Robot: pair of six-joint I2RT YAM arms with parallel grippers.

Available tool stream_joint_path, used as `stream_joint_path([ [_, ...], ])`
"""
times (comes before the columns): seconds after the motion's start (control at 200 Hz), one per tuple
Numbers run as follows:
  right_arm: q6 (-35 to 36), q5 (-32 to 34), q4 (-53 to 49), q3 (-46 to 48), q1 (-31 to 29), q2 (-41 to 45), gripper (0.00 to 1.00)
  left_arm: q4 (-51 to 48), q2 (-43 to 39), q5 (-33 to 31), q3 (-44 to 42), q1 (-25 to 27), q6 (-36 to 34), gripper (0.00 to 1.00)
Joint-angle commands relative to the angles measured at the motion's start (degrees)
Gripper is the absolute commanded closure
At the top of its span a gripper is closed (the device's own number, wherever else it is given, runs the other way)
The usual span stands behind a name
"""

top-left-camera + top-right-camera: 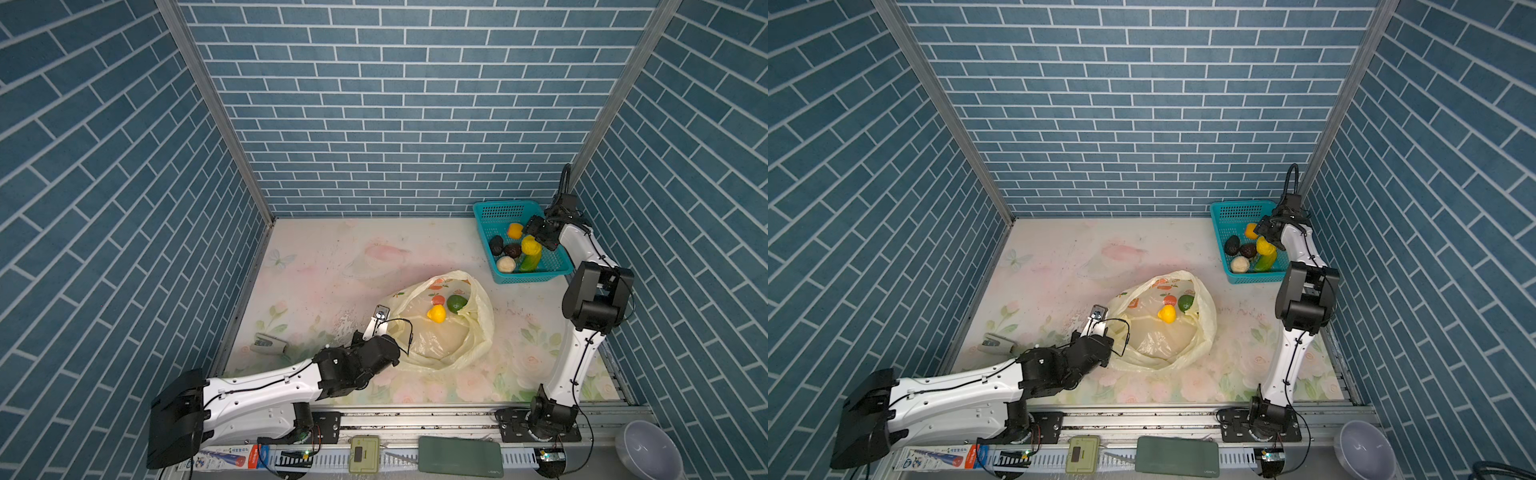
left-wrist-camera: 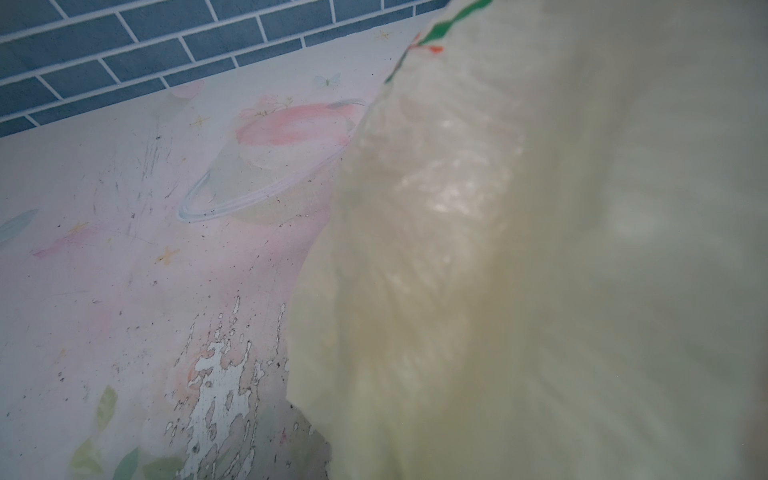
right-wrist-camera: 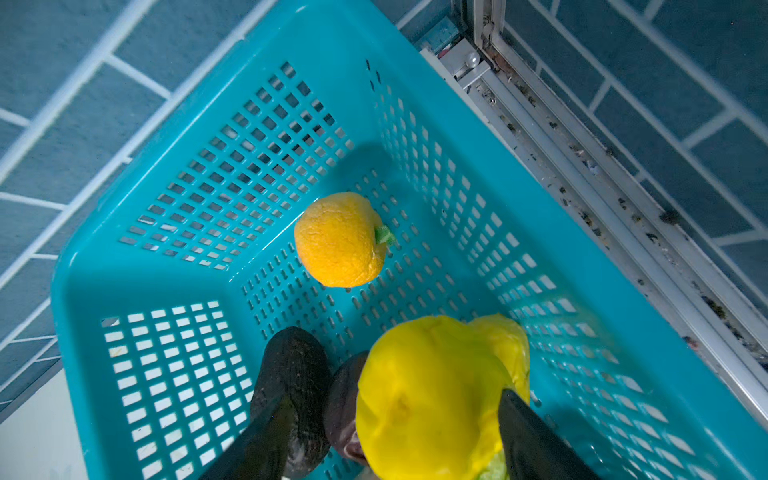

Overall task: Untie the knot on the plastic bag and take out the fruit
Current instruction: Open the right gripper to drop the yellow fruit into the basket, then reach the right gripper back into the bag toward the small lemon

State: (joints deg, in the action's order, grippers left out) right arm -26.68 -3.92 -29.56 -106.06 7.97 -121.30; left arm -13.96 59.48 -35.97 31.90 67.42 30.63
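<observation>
Left claw [image 1: 381, 312]: jaws together, tip touching the rim of the bag [image 1: 432, 345]. Cannot tell whether any film is pinched. In the left wrist view the film sits right against the lens, blurred.

Bag lies on the table [image 1: 316, 266], spreading away from the left claw's tip. Its mouth gapes upward. Long axis runs from the left claw toward the right claw [image 3: 395, 399]. Inside, beyond the left claw's tip: small yellow fruit [image 1: 436, 313], with round green fruit [image 1: 457, 303] just past it.

Right claw: jaws apart, hanging over the basket [image 1: 505, 203]. Lobed yellow fruit [image 3: 419, 374] sits between the fingers, against one and clear of the other. Two dark fruits [image 3: 291, 365] lie below the claw. Orange fruit [image 3: 338, 241] lies ahead of the fingertips. Long green fruit [image 1: 531, 262] lies slanted, just beside the lobed one.

Writing: bag shows orange-red fruit prints only. Lettering on the box [image 1: 224, 457] and the dark pad [image 1: 459, 455] is too small to read.
</observation>
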Motion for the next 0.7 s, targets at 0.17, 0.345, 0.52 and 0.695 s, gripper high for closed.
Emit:
stream_joint_path([
  [0.17,1.31,-3.16,-1.77,11.57,-1.75,15.86,0.22,-2.08,-1.12,-0.88,1.85,0.15,0.07,1.00],
  [0.345,0.08,-7.54,-3.85,21.65,-4.80,28.16,0.24,-1.35,-1.44,-0.88,1.58,0.21,-0.09,1.00],
  [0.52,-2.49,-10.79,-7.71,30.36,-11.97,42.10,0.26,-0.17,-1.06,-0.15,1.60,0.19,-0.45,1.00],
  [0.695,-8.17,-10.42,-12.34,37.39,-23.69,53.57,0.29,0.74,-0.59,0.25,2.11,0.30,-1.26,1.00],
])
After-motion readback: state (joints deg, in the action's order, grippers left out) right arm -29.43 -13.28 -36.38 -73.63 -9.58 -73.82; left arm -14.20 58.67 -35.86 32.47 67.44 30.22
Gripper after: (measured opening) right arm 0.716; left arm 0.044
